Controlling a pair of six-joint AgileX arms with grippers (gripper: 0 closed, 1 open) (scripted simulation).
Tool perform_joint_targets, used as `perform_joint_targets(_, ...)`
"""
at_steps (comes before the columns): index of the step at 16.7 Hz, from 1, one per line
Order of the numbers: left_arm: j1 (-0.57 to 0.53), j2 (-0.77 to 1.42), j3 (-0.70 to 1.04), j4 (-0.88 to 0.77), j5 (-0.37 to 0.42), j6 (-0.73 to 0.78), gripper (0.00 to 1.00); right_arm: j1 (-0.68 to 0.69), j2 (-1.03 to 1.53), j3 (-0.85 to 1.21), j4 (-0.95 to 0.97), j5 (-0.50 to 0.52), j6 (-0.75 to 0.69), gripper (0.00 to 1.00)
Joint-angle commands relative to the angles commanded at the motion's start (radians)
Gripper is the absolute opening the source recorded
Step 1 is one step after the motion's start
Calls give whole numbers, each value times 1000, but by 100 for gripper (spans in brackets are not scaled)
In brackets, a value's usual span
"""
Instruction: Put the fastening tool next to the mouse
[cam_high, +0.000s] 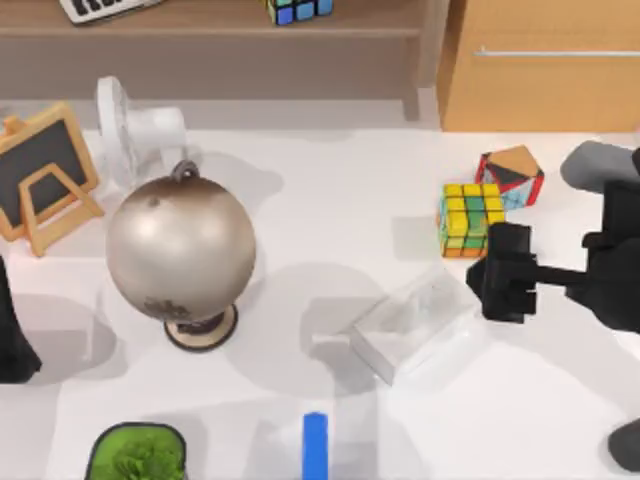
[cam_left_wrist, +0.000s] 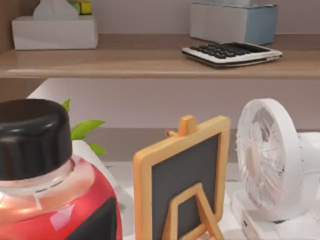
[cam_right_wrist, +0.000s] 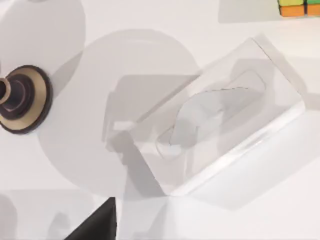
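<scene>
The fastening tool (cam_high: 315, 445) is a narrow bright-blue bar lying at the table's front edge, near the middle. The mouse (cam_high: 628, 446) is a dark-grey rounded lump cut off by the right edge at the front. My right gripper (cam_high: 505, 282) hangs over the right half of the table, above the right end of a white tissue box (cam_high: 415, 322) and just in front of a yellow puzzle cube (cam_high: 470, 218). It is far from the blue tool. In the right wrist view the box (cam_right_wrist: 220, 125) lies directly below.
A silver globe (cam_high: 180, 250) on a round base (cam_right_wrist: 22, 97) stands left of centre. A chalkboard easel (cam_high: 45, 175), a white fan (cam_high: 125, 130) and a tall black shape (cam_high: 12, 335) are at the left. A green plant (cam_high: 140, 452) sits front left. A red bottle (cam_left_wrist: 50, 200) is close to the left wrist.
</scene>
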Motion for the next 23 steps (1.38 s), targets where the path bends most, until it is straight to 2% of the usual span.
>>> perform_joint_targets(6, 0, 0, 0, 0, 0, 0, 100, 280, 540, 360, -264, -13, 288, 100)
perform_joint_targets(11, 0, 0, 0, 0, 0, 0, 100, 445, 822, 578, -409, 18, 443, 100)
perform_joint_targets(15, 0, 0, 0, 0, 0, 0, 100, 502, 901, 658, -453, 40, 492, 100)
perform_joint_targets(23, 0, 0, 0, 0, 0, 0, 100, 488, 886, 623, -433, 41, 480, 100)
